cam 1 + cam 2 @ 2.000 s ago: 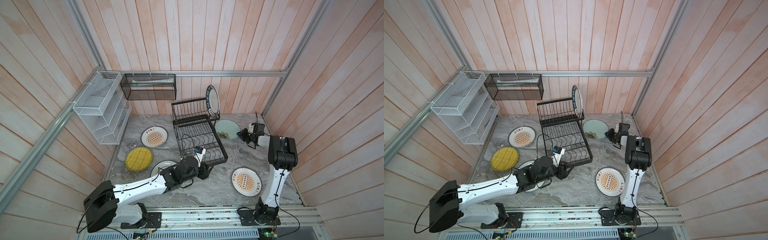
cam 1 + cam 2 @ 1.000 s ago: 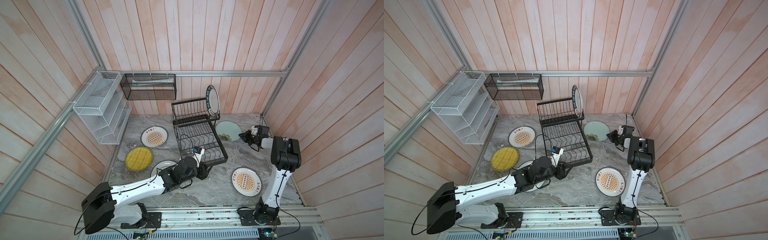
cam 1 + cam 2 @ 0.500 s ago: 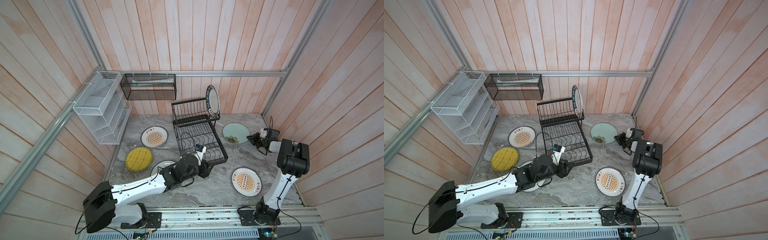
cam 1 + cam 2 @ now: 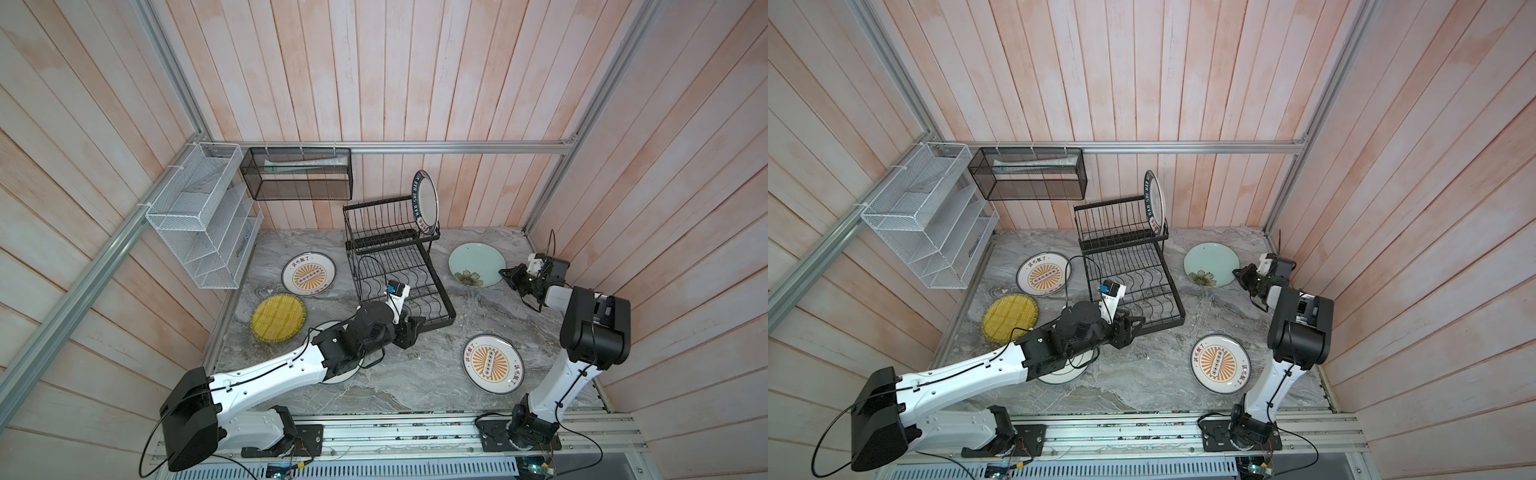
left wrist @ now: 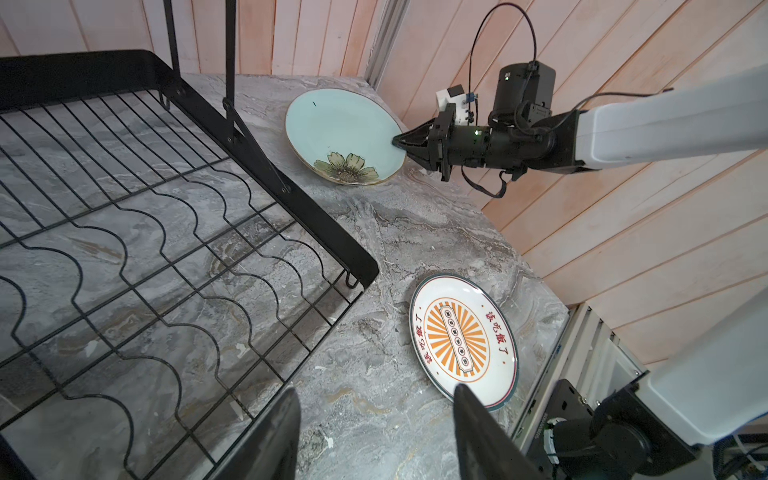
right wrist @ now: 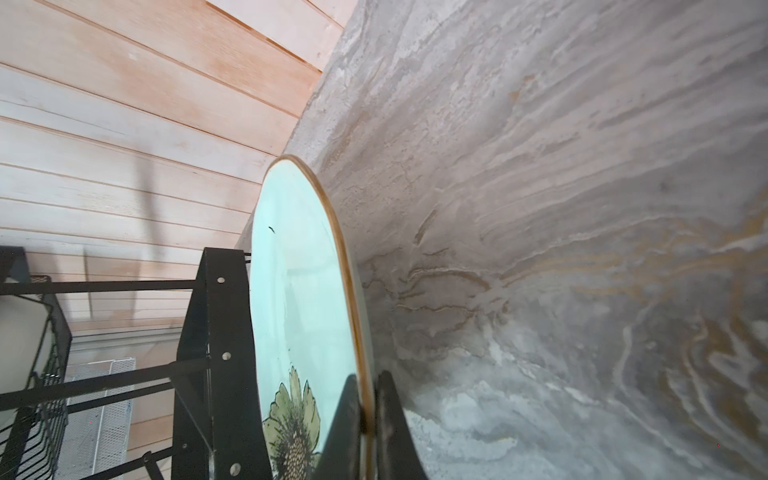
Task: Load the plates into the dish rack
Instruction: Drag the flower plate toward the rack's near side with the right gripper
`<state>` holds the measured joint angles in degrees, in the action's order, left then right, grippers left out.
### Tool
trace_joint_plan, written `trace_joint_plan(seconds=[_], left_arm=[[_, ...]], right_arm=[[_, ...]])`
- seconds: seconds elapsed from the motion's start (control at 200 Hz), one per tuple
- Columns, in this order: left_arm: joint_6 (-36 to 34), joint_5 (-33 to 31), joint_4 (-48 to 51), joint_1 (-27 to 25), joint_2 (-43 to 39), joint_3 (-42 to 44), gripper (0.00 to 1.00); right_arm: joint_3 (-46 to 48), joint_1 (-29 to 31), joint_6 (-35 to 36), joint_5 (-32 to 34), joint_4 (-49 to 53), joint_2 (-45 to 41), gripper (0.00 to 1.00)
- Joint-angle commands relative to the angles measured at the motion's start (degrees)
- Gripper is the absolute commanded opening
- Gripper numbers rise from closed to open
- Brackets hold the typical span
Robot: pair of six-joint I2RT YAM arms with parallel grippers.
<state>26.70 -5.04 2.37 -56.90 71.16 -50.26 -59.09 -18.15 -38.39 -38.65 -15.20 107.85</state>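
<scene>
Nearest me, the green-ringed plate [image 4: 1059,376] lies mostly hidden under my left arm; only a sliver shows. The left fingers [image 5: 274,440] stand apart, empty, over the table [image 4: 415,374] just off the dish rack [image 5: 316,216]'s front corner. Farther right, the right fingers [image 6: 347,428] pinch the mint floral plate [image 4: 476,264]'s rim; I cannot tell whether it clears the table. At the back, the lettered plate [image 4: 426,201] stands in the rack's upper basket, its rim text unreadable.
</scene>
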Motion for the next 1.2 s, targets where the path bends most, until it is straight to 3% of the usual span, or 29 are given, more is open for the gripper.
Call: trace_joint_plan(seconds=[0.0,0.26,0.575,1.195], left_arm=[[-0.69,-0.22,0.89,1.32,-2.09,0.34,0.6],[1.24,3.75,-0.02,4.94,-2.34,1.51,0.6],[1.18,3.98,0.0,6.1,-1.11,1.52,0.6],[2.82,6.75,-4.09,9.09,7.78,0.27,0.6]], right_arm=[[0.79,-0.14,-2.05,-5.95,-6.4,-4.24,0.0],[4.14,-0.14,-2.74,-7.17,-7.28,-8.92,0.0],[8.2,-0.2,-4.45,-9.44,-8.88,-14.67,0.0],[18.82,0.85,-3.26,-11.58,-8.26,-25.53,0.0]])
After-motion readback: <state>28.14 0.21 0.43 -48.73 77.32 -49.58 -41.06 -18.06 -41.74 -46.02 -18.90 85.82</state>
